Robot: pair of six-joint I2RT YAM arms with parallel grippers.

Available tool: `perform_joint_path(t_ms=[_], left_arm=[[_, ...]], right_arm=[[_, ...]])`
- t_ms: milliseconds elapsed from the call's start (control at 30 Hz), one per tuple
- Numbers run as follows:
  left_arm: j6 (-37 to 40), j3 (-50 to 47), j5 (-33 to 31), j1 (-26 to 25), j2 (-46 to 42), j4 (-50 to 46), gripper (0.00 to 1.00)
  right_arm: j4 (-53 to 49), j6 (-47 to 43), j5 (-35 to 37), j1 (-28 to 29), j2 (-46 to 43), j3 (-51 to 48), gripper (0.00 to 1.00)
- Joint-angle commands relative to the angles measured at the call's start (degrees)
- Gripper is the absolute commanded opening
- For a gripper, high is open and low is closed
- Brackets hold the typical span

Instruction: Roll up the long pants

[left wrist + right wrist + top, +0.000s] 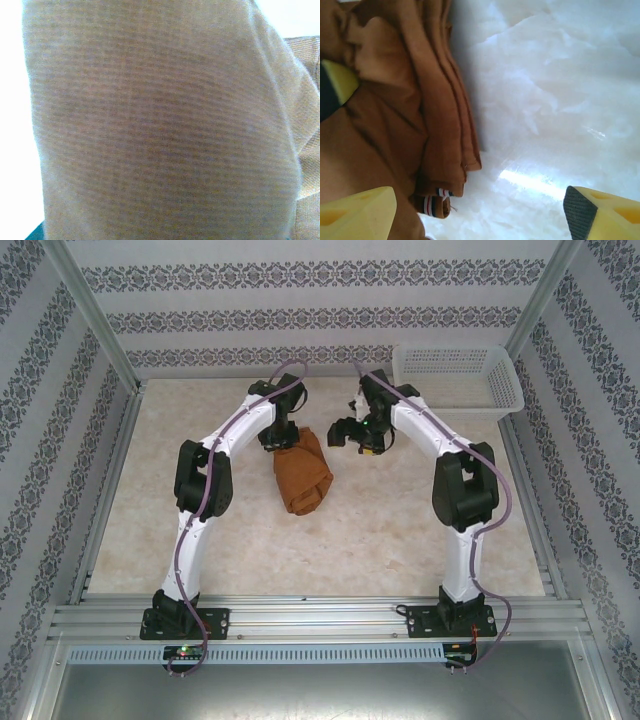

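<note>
Long pants (303, 468) lie as a loose, stubby bundle near the middle of the table (420, 530). They sit between the two grippers and well apart from the white basket (458, 375) at the far right corner.

Risks noted:
- **Slackening:** We judge that the roll may loosen. In the right wrist view several layered edges (462, 125) lie free along the bundle's side. A striped tab (436, 199) hangs out at the bottom, and nothing pins any of it.
- **Dragging:** Cloth sits tight against the left wrist camera, so a lift or retreat of that arm could drag the fabric and pull the bundle open.
- **Snagging:** One right finger hangs beside the cloth, and a sideways move could catch the free edge and unfold it.

Fingers:
- **Right:** The right gripper (480, 216) stands just beside the bundle's far right side with its fingers (360, 215) spread wide. Both are over bare table. They hold nothing, and we cannot confirm that either touches the cloth.
- **Left:** The left gripper (279, 436) sits at the bundle's far left end, against the cloth. Its fingers are hidden by fabric, so we cannot tell whether they are spread or pinching the garment.
</note>
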Motion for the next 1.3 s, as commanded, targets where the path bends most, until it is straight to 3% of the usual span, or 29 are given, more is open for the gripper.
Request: perform_joint_path(t_ms=[0,233,600,867,1267], left_arm=[[2.9,-3.86,-10.69,0.48,6.15,-9.5,0.0],[2.81,-4.52,-10.35,0.39,5.96,-8.42,0.0],[2.46,-5.34,-8.74,0.31,6.15,-6.64,0.0],[2.11,-5.41,-8.87,-0.06,6.13,-6.47,0.0],[1.72,-5.06,-8.92,-0.7,6.56,-6.47,0.0]], right_arm=[[4.06,1.9,-11.87,0.3,3.46,-1.14,0.88],[16.57,9.21,-23.07,0.07,6.42,-6.05,0.87],[30.77,18.25,-33.12,0.86,6.35,-12.26,0.86],[35.16,21.81,-35.23,3.72,5.67,-13.48,0.87],[33.86,22.27,-36.03,8.72,2.19,-12.02,0.87]])
